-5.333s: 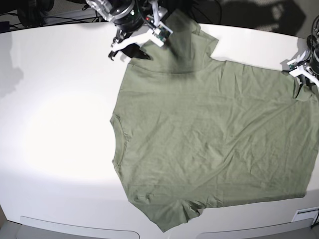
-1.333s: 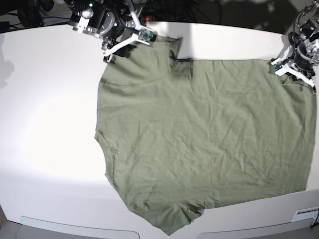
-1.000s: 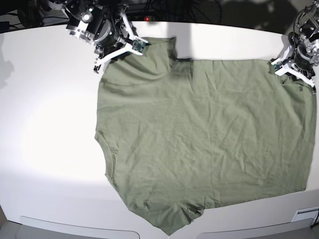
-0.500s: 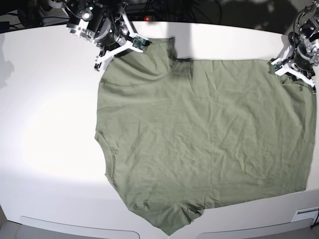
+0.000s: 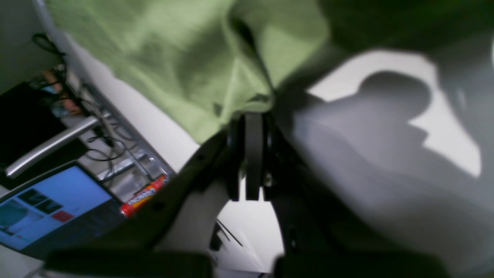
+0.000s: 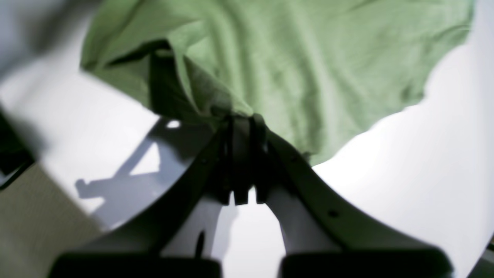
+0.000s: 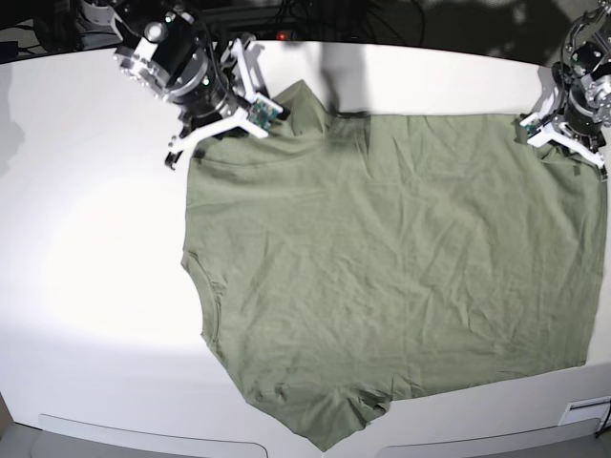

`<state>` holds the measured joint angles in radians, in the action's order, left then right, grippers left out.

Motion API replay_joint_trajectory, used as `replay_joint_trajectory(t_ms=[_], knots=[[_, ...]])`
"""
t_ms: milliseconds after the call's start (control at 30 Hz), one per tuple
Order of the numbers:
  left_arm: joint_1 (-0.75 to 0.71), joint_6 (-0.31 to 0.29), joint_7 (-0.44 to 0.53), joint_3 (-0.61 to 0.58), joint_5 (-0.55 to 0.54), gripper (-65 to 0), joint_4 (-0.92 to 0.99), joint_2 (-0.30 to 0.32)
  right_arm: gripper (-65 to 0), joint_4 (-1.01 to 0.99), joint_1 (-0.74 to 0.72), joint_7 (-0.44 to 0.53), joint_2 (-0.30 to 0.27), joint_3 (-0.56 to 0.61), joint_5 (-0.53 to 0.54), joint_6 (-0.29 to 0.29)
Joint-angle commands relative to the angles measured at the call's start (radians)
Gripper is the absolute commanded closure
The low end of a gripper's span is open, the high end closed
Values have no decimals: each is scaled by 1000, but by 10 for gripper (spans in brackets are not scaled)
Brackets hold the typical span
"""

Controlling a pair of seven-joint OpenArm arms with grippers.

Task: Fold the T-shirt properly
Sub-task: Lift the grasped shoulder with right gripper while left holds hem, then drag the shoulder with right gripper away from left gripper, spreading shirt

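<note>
At the left of the base view the right end effector (image 7: 205, 129) sits on the far left corner of the T-shirt (image 7: 391, 258), at the shoulder and sleeve; its wrist view shows the jaws pressed together on a bunched fold of green cloth (image 6: 239, 112). From there the T-shirt spreads flat and wrinkled across the white desk (image 7: 95, 239), collar toward the left, hem toward the right, with one sleeve at the near edge. At the far right the left end effector (image 7: 565, 143) rests at the T-shirt's far hem corner, and its wrist view shows it clamped tight on a gathered edge of the cloth (image 5: 252, 104).

Both wrist views are blurred, and the fingertips are half buried in fabric. The T-shirt's right side runs up to the frame's edge in the base view, and the left arm is partly cut off there.

The desk is glossy white with a bright glare patch at its left and hard shadows beside each end effector. Beyond its far edge lie dark cables (image 7: 401, 19); the left wrist view also catches a lit blue screen (image 5: 46, 208) and a metal bar (image 5: 50, 144).
</note>
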<state>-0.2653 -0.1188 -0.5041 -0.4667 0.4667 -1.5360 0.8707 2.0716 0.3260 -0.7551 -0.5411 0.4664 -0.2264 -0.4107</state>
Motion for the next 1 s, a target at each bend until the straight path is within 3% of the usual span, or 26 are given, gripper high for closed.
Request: replay_joint_trajectory(t_ms=[0,100,433,700,967], knots=[[8,28,-4,8,23,0,-22,29,0,21,-16,29,-1,-3,2,30],[23,48,0,8,29,0,-35,39,0,19,-47,40,25,-3,2,64],[161,48,3,8,-53,0,-29,41,0,-59,-182,54,138,-5,2,73],[253,48,34,8,-87,0,-10,35,0,-181,-294,124,224,-83,2,81],[386,48,92,8,-139,0,203,-72,0,-329,-433,151,248,-94,2,81]])
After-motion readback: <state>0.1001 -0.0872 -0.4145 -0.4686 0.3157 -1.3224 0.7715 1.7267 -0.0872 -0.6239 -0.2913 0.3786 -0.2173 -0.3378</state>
